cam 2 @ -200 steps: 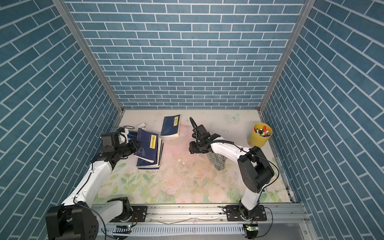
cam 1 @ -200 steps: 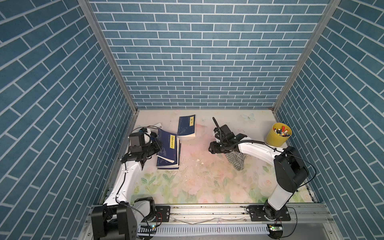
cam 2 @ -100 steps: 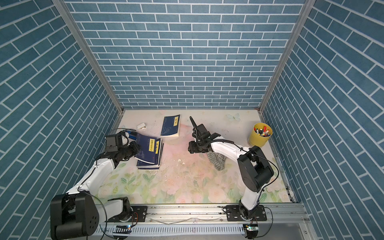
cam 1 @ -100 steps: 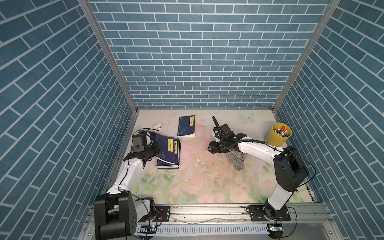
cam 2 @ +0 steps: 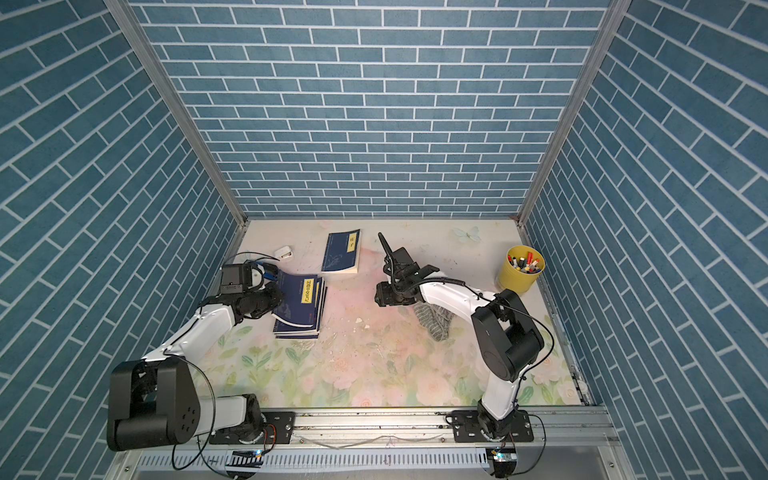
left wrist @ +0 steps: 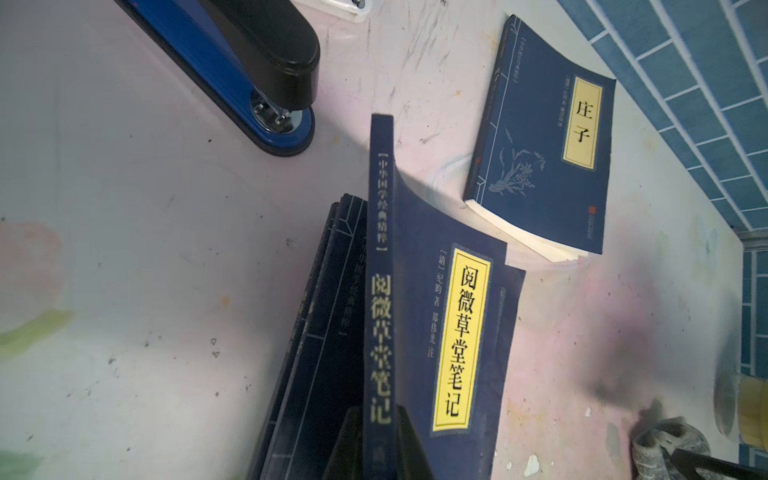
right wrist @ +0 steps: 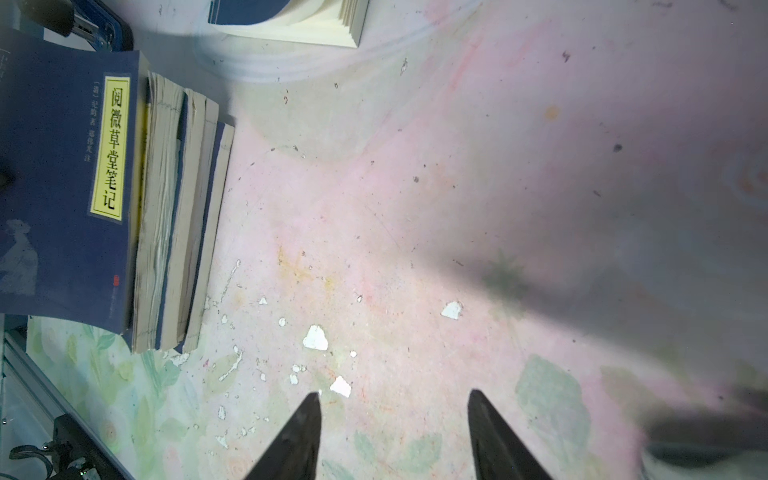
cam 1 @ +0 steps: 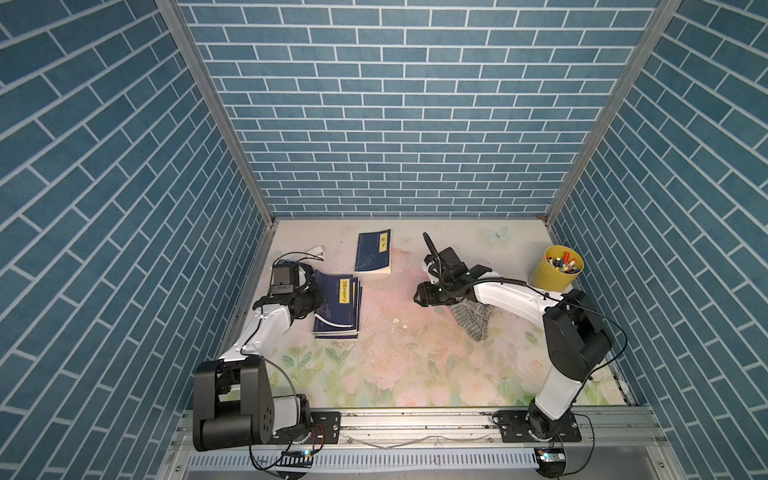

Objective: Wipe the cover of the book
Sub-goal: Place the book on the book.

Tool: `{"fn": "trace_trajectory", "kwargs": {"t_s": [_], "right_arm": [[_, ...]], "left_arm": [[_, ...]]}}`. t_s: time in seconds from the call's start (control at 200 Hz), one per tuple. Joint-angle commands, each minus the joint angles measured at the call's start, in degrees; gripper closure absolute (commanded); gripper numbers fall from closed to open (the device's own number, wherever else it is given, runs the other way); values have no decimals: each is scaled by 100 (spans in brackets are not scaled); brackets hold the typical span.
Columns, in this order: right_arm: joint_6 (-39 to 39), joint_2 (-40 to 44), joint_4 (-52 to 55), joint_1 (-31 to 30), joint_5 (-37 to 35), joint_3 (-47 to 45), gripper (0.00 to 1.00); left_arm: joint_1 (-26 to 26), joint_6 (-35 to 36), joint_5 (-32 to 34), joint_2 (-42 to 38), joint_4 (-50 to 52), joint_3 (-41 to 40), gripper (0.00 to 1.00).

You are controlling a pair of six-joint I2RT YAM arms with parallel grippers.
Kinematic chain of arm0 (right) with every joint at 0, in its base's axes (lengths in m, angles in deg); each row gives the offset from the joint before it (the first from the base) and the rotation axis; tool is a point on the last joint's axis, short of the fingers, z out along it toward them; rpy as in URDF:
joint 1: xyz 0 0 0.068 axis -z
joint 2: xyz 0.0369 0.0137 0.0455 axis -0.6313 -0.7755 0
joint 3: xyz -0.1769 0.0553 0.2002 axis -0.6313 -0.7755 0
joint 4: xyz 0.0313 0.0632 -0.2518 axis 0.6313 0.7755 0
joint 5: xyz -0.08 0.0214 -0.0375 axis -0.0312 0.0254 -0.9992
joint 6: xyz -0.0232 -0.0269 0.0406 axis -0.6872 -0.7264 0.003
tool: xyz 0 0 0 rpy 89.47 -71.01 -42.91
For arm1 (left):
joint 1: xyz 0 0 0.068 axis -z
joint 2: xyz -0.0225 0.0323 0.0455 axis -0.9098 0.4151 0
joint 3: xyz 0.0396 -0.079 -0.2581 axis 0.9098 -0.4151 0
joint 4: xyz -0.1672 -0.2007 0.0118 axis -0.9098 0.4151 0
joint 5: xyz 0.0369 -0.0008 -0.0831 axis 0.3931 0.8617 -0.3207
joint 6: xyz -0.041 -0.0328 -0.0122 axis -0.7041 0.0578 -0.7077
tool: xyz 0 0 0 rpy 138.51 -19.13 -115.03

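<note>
left hand shifted slightly, book spine clamped

Top book cover matt navy paper, page edges rough & yellowed; stapler glossy black top, blue base, shiny metal mouth; rag coarse grey knit cloth; table sheet smooth floral print, scuffed & chipped to white; pen cup matt yellow.

A yellow cup of markers stands near a side wall; a blue stapler lies near a white case.
</note>
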Motion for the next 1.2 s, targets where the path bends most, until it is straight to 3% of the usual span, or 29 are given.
{"fn": "trace_trajectory", "kwargs": {"t_s": [0.0,0.895,1.195], "right_arm": [[-108,-123,-79,14,63,78,43],[-194,-345,-73,15,107,212,43],[-212,-327,-63,14,125,209,42]], "left_arm": [[43,325,110,136,369,240,99],[217,440,48,610,535,219,96],[235,377,90,606,527,188,84]]}}
